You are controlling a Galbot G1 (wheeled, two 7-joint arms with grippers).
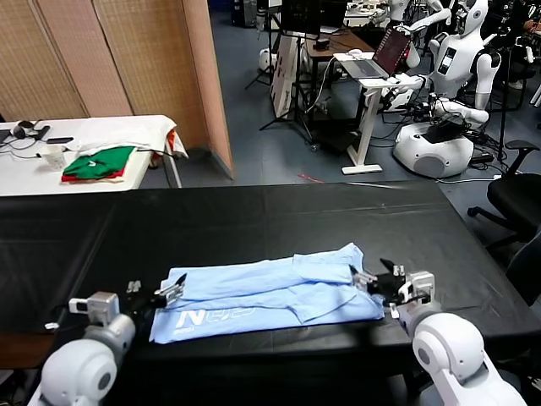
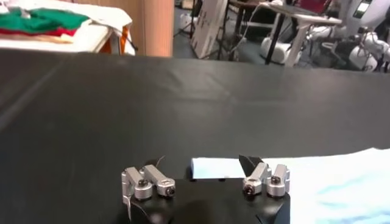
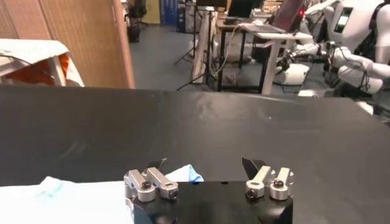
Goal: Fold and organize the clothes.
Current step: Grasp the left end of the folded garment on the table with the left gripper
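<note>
1. While the T-shirt (image 1: 275, 292) is lying folded into a long band near the front edge of the black desk (image 1: 254, 211), its long axis is running side to side between the arms.
2. Left gripper (image 1: 172, 292) is sitting at the band's left end, fingers (image 2: 149, 179) spread and released, holding nothing.
3. Right gripper (image 1: 378, 279) is sitting at the right end, fingers (image 3: 152, 182) likewise released; each arm is equally near its own end.
4. Green and red garments (image 1: 100, 163) are resting in one pile on a white desk; nothing is blocking the way.
</note>
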